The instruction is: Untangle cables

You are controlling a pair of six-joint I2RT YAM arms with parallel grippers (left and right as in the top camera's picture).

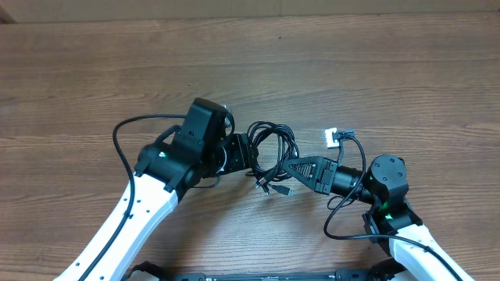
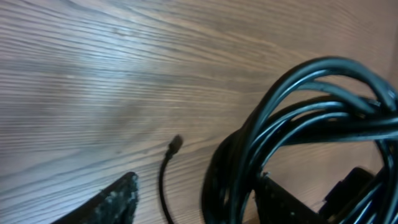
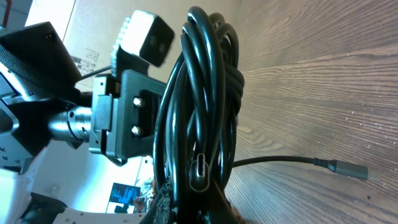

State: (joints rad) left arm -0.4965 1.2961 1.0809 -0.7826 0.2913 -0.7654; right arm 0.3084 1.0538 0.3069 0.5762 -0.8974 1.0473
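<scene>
At table (image 1: 94, 70) centre, far from edges: cables (image 1: 271, 143) clamped by right gripper (image 1: 284, 169); left gripper (image 1: 250, 152) jaws spread.

Overhead cam looks down at a slant on the work area (image 1: 78, 62) from well up. Left wrist cam sits super close, tilted at the wood. Right wrist cam is rolled sideways (table runs vertical), facing the left arm (image 3: 56, 118) up close. All three share the cables (image 1: 273, 148).
</scene>
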